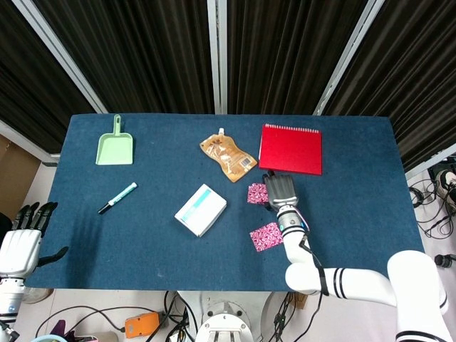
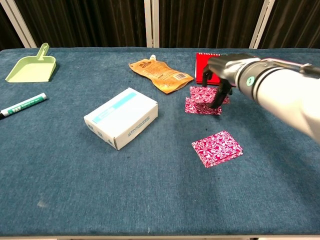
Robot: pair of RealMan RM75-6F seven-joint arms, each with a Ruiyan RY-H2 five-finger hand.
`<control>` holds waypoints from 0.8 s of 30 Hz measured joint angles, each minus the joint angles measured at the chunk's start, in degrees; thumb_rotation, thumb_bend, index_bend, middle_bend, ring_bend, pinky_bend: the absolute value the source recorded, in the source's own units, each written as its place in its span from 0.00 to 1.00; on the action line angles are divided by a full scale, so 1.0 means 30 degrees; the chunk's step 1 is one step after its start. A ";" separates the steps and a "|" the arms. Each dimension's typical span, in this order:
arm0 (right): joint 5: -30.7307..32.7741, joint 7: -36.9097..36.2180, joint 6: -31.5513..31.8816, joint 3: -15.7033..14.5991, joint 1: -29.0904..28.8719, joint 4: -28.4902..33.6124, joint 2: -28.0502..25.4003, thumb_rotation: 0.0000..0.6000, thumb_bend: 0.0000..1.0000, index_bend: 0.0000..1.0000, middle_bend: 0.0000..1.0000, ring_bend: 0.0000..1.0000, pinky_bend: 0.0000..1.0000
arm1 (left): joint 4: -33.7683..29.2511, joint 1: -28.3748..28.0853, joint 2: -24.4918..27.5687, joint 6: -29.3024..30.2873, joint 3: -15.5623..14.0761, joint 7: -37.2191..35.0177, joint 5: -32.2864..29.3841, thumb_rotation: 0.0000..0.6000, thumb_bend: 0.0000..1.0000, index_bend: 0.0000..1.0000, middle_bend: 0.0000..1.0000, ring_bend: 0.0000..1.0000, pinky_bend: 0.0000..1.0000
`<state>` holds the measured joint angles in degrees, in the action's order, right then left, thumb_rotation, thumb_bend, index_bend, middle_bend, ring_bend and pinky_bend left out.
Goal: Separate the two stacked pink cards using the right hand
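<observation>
Two pink patterned cards are just in front of the red notebook point(image 2: 235, 61). The lower card point(image 2: 199, 107) is flat on the blue cloth. The upper pink card point(image 2: 202, 92) is held in the air above the lower one. My right hand point(image 2: 223, 75) hangs over them with fingers point(image 2: 216, 100) pointing forward, gripping the upper card's right part. From the head view, the right hand point(image 1: 282, 191) covers the cards' right side point(image 1: 256, 193). My left hand point(image 1: 21, 239) stays off the table's left edge, fingers spread, holding nothing.
A third pink patterned piece point(image 2: 217, 148) lies nearer the front. A white box point(image 2: 121, 117) sits mid-table, an orange pouch point(image 2: 160, 75) behind it, a green dustpan point(image 2: 31, 67) and a marker point(image 2: 22, 104) at the left.
</observation>
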<state>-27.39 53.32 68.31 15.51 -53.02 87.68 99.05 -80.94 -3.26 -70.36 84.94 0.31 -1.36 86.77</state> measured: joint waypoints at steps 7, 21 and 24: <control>-0.1036 -0.1126 0.0199 -0.0953 0.1496 0.2168 -0.2848 1.00 0.46 0.52 0.28 0.68 0.86 | -0.0193 -0.0048 0.0020 0.0081 0.0018 0.0079 0.0139 1.00 0.10 0.06 0.09 0.00 0.00; -0.3359 -0.3132 -0.1288 -0.4248 0.3911 0.1813 -0.4834 1.00 0.46 0.40 0.28 0.68 0.86 | -0.0919 -0.0152 0.0026 0.0121 -0.0022 0.0822 0.0346 1.00 0.10 0.06 0.09 0.00 0.00; -0.3625 -0.3008 -0.1267 -0.4523 0.4044 0.1783 -0.4810 1.00 0.46 0.31 0.27 0.67 0.85 | -0.0955 -0.0113 0.0052 0.0151 -0.0032 0.0838 0.0305 1.00 0.10 0.06 0.09 0.00 0.00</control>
<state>-38.26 44.29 64.51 1.94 -40.88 93.03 84.62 -83.81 -3.60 -70.20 85.40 0.21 1.16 87.69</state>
